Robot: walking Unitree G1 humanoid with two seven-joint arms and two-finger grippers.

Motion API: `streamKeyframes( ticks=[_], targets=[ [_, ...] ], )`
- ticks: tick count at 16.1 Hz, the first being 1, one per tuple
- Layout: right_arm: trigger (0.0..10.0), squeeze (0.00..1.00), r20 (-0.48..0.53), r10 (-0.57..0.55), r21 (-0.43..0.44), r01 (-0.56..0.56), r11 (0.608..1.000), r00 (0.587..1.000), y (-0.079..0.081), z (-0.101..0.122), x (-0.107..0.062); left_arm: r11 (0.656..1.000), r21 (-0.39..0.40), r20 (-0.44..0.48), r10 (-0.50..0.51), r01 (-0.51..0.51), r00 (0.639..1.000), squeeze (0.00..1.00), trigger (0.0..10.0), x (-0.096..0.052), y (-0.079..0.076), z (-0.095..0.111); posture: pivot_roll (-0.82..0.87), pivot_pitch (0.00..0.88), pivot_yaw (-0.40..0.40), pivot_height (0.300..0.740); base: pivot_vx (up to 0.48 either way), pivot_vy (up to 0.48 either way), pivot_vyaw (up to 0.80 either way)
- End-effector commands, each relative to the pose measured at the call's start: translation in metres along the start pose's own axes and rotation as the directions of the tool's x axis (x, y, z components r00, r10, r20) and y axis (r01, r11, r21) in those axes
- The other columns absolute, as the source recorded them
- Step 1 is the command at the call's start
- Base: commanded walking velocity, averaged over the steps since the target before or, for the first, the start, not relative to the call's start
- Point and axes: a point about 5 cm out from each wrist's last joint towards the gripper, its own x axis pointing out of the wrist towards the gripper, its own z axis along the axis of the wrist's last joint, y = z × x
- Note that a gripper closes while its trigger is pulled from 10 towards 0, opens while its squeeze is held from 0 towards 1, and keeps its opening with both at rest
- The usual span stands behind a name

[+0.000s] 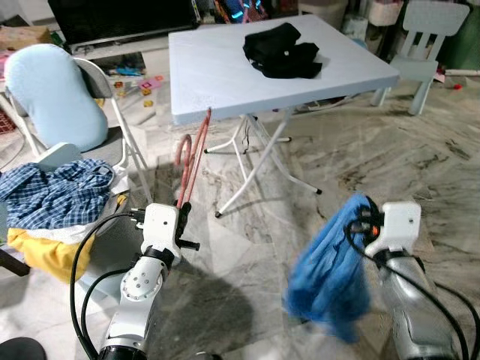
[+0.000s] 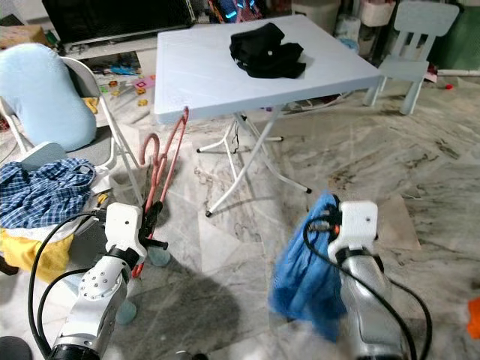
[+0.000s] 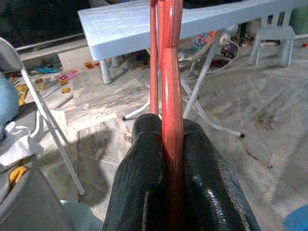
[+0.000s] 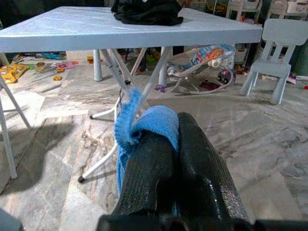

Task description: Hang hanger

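Observation:
A pink-red plastic hanger (image 1: 192, 159) stands almost upright in front of the pale blue folding table (image 1: 225, 75), its top near the table's front edge. My left gripper (image 1: 182, 213) is shut on the hanger's middle; the left wrist view shows the red hanger (image 3: 171, 86) pinched between both black fingers (image 3: 139, 173). My right gripper (image 1: 361, 223) is shut on a blue cloth (image 1: 330, 270), which hangs down above the marble floor. The right wrist view shows the blue cloth (image 4: 144, 120) bunched over the fingertips.
A black garment (image 1: 282, 51) lies on the table. At my left, a folding chair (image 1: 112, 112) carries a light blue cushion (image 1: 51, 96); a plaid shirt (image 1: 52, 191) lies over yellow cloth. A small pale chair (image 1: 420, 52) stands at the far right. Toys litter the floor behind.

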Motion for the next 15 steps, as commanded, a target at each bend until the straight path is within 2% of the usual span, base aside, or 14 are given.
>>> streamKeyframes(
  ticks=[1, 4, 7, 10, 11, 12, 14, 15],
  targets=[
    [0.0, 0.0, 0.035, 0.019, 0.001, -0.019, 1.0, 0.999, 0.009, 0.009, -0.001, 1.0, -0.012, 0.011, 0.012, -0.011, 1.0, 0.0, 10.0, 0.001, 0.002, 0.003, -0.05, 0.0, 0.077, 0.74, 0.289, 0.0, 0.0],
    [0.0, 0.0, 0.054, 0.046, -0.05, -0.044, 0.998, 0.997, 0.011, 0.015, 0.003, 0.997, -0.082, 0.012, -0.016, 0.017, 1.0, 0.0, 10.0, 0.003, -0.008, 0.007, -0.05, 0.0, 0.061, 0.74, 0.305, 0.0, 0.0],
    [0.0, 0.0, 0.079, 0.06, -0.079, -0.053, 0.995, 0.995, 0.007, 0.029, 0.015, 0.995, -0.085, 0.034, -0.043, 0.045, 0.999, 0.0, 10.0, 0.006, -0.01, 0.014, -0.06, 0.0, 0.06, 0.74, 0.392, 0.0, 0.0],
    [0.0, 0.0, 0.038, 0.129, -0.099, -0.125, 0.987, 0.991, 0.02, 0.022, 0.004, 0.995, -0.092, 0.01, -0.043, 0.043, 0.999, 0.0, 10.0, 0.006, -0.009, 0.01, -0.07, 0.0, 0.069, 0.74, 0.392, 0.0, 0.0],
    [0.0, 0.0, 0.03, 0.146, -0.095, -0.143, 0.985, 0.989, 0.028, 0.018, -0.002, 0.994, -0.095, 0.003, -0.048, 0.048, 0.999, 0.0, 10.0, 0.005, -0.011, 0.009, -0.08, 0.0, 0.069, 0.74, 0.446, 0.0, 0.0],
    [0.0, 0.0, 0.024, 0.134, -0.042, -0.133, 0.99, 0.991, 0.035, 0.015, -0.007, 0.994, -0.097, 0.001, -0.057, 0.057, 0.998, 0.0, 10.0, 0.004, -0.015, 0.009, -0.06, 0.0, 0.056, 0.74, 0.458, 0.0, 0.0],
    [0.0, 0.0, 0.029, 0.102, 0.004, -0.102, 0.995, 0.994, 0.04, 0.014, -0.007, 0.993, -0.1, 0.011, -0.065, 0.066, 0.998, 0.0, 10.0, 0.004, -0.02, 0.012, -0.05, 0.0, 0.049, 0.74, 0.458, 0.0, 0.0],
    [0.0, 0.0, 0.019, 0.042, 0.047, -0.043, 0.998, 0.999, 0.042, 0.011, -0.004, 0.992, -0.11, 0.017, -0.053, 0.055, 0.998, 0.0, 10.0, 0.005, -0.022, 0.013, -0.04, 0.0, 0.042, 0.74, 0.458, 0.0, 0.0]
  ],
)
